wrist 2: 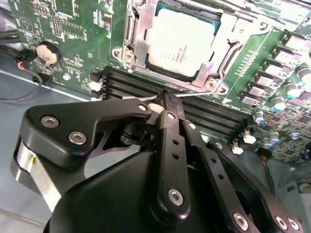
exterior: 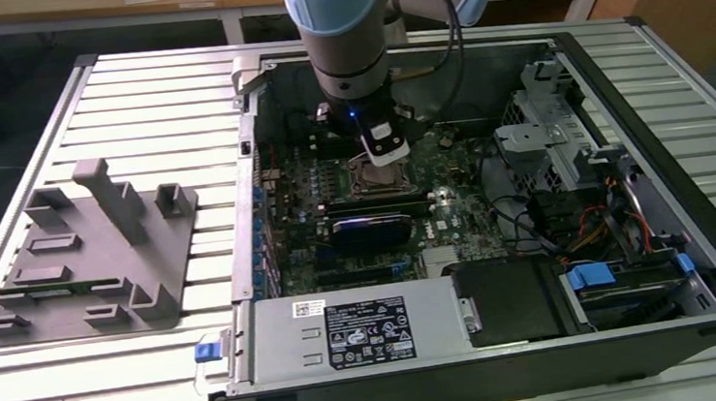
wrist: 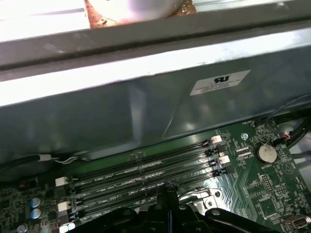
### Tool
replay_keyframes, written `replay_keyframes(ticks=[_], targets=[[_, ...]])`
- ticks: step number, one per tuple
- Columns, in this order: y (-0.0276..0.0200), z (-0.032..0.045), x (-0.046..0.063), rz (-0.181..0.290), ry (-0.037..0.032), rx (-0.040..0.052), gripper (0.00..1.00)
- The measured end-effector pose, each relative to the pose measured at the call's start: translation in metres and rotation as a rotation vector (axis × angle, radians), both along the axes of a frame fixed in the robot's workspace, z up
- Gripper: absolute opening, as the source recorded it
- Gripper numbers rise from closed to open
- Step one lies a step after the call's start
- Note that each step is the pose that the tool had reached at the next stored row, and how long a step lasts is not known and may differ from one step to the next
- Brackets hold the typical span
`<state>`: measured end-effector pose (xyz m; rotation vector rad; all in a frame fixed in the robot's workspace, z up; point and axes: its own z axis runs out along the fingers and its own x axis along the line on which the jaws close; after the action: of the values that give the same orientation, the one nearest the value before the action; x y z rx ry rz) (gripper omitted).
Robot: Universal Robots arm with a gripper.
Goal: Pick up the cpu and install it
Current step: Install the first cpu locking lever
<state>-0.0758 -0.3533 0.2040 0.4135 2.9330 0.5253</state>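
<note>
The cpu (wrist 2: 181, 44), silvery with a dark green rim, lies flat inside the motherboard socket (wrist 2: 141, 36) under its metal frame. In the exterior view the cpu (exterior: 378, 173) sits just below my gripper (exterior: 387, 151), inside the open computer case. My gripper (wrist 2: 167, 98) is shut, its black fingertips pressed together beside the socket, over the memory slots (wrist 2: 204, 114). The thin socket lever (wrist 2: 194, 94) runs right at the tips; I cannot tell whether it is pinched. In the first wrist view my gripper (wrist: 168, 190) points at the memory slots (wrist: 146, 170).
The grey fixture (exterior: 90, 253) stands on the slatted table at the exterior view's left, outside the case. Inside the case are a power supply (exterior: 343, 333), a drive cage (exterior: 561, 144) and cables. A coin battery (wrist 2: 47, 53) sits on the board. The case wall (wrist: 146, 107) rises close by.
</note>
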Motion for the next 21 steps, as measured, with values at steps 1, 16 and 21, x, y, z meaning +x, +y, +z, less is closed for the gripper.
replay_keyframes(ticks=[1, 16, 21], targets=[[0.0000, -0.0006, 0.0001, -0.003, -0.0028, 0.0001, 0.11], [0.0001, -0.0046, 0.0008, -0.007, -0.0212, 0.0004, 0.11], [0.0001, -0.0048, 0.0008, 0.019, -0.0212, -0.0170, 0.11]])
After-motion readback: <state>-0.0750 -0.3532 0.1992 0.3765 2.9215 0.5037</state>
